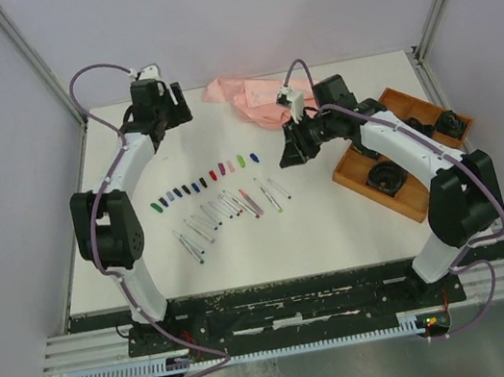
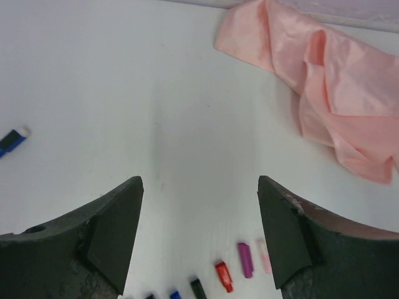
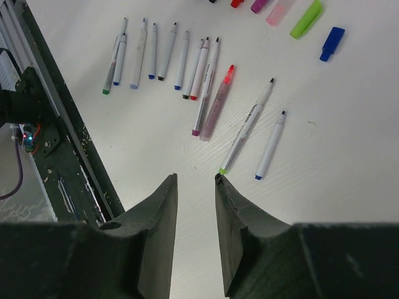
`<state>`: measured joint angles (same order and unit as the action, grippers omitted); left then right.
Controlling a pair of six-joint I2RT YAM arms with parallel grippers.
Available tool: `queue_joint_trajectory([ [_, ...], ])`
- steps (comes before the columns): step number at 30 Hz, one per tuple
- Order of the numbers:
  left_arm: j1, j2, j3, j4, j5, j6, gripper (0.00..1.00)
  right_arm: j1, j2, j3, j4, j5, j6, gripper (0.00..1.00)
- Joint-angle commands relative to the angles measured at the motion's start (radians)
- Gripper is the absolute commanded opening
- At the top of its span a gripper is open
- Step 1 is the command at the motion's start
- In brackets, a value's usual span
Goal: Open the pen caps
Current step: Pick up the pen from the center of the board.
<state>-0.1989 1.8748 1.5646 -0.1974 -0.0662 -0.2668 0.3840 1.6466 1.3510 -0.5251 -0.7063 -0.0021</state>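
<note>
Nearest the arm bases, about a dozen thin pens [image 3: 206, 86] are laid side by side on the white table [image 1: 338, 232] with their tips bared. Two at the left end overlap, so the exact number cannot be told. Just beyond them, about twelve pen caps [image 1: 204, 180] are counted in a single slanting row, kept apart from the pens, and none is fitted on a barrel. The caps are seen as short plastic cylinders, far shorter than the pens. One green is placed at the left end, followed by grey, several blue and navy, one red, one magenta, one pale pink, one longer lime, and one blue set slightly apart at the right end. Two grippers are in view. The right gripper [image 3: 196, 180] is poised above the table just right of the cap row, its jaws parted by a narrow gap with nothing between them. The left gripper [image 2: 199, 187] is poised farther back, past the row, its jaws spread wide and nothing gripped. One wooden tray [image 1: 346, 170] is set at the right, with dark objects in it partly hidden by the right arm. One crumpled pink cloth [image 1: 241, 98] is seen at the far edge.
</note>
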Motion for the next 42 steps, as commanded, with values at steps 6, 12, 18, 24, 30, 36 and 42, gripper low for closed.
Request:
queue_joint_trajectory([
  [6,0.203,0.110,0.058,-0.064,0.153,0.204,0.83,-0.006,-0.031,0.039,-0.022,-0.086,-0.072,0.37],
  [12,0.302,0.192,0.093,-0.100,0.130,0.193,0.89,-0.009,-0.028,0.040,-0.026,-0.099,-0.073,0.37],
  [18,0.376,0.249,0.176,-0.148,0.095,0.215,0.89,-0.010,-0.028,0.042,-0.029,-0.103,-0.075,0.37],
  [24,0.419,0.358,0.328,-0.249,0.134,0.231,0.94,-0.016,-0.033,0.040,-0.030,-0.109,-0.073,0.37],
  [30,0.438,0.457,0.442,-0.330,0.182,0.224,0.95,-0.020,-0.028,0.042,-0.029,-0.118,-0.068,0.37],
  [36,0.439,0.509,0.472,-0.340,0.202,0.215,0.94,-0.028,-0.021,0.043,-0.029,-0.134,-0.061,0.36],
  [42,0.438,0.522,0.467,-0.348,0.233,0.184,0.75,-0.032,-0.009,0.046,-0.027,-0.148,-0.052,0.36],
])
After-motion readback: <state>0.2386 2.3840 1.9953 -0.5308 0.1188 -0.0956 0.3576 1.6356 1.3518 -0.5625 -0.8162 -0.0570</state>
